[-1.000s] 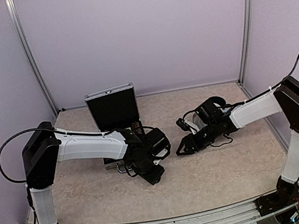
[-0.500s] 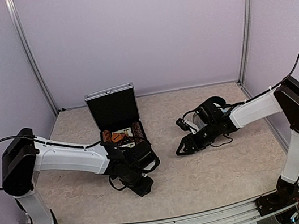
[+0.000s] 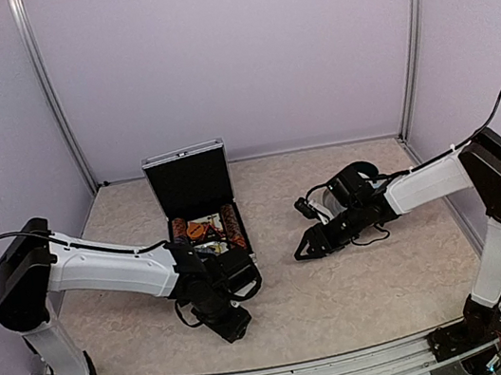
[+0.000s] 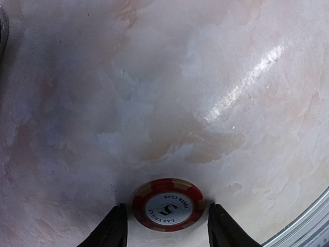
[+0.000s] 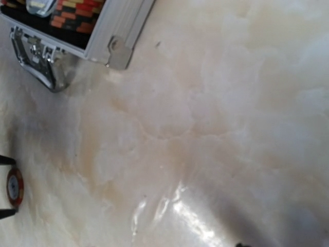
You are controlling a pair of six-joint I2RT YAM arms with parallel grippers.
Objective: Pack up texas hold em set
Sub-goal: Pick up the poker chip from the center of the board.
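**Left arm back off the case, fingers astride one loose chip**

Your left arm has drawn back since a second ago: then it lay across the front of the case (image 3: 190, 183), now it reaches toward the near edge and the case's tray is in plain view. Your right arm has not shifted at all.

The left gripper (image 3: 230, 326) points down at the table (image 3: 364, 293) with its fingers (image 4: 114, 229) parted, one on each side of a loose chip (image 4: 167, 205). This red-and-white chip lies flat on the table, and a thin gap shows on either side, so nothing is grasped. The metal rail (image 3: 291, 373) at the near edge of the table runs close behind this gripper – you have little room that way. To its right there is a wide stretch of bare table between the two grippers.

The case stands open at the back left, lid upright with its black lining facing you. Rows of chips (image 3: 231, 220) fill the left and right sides of the tray; something orange sits between them, too small to make out. In the right wrist view the case's front corner and latch (image 5: 36, 56) are near the top left.

The right gripper (image 3: 301, 249) hangs low right of the case – fingers spread, holding nothing.
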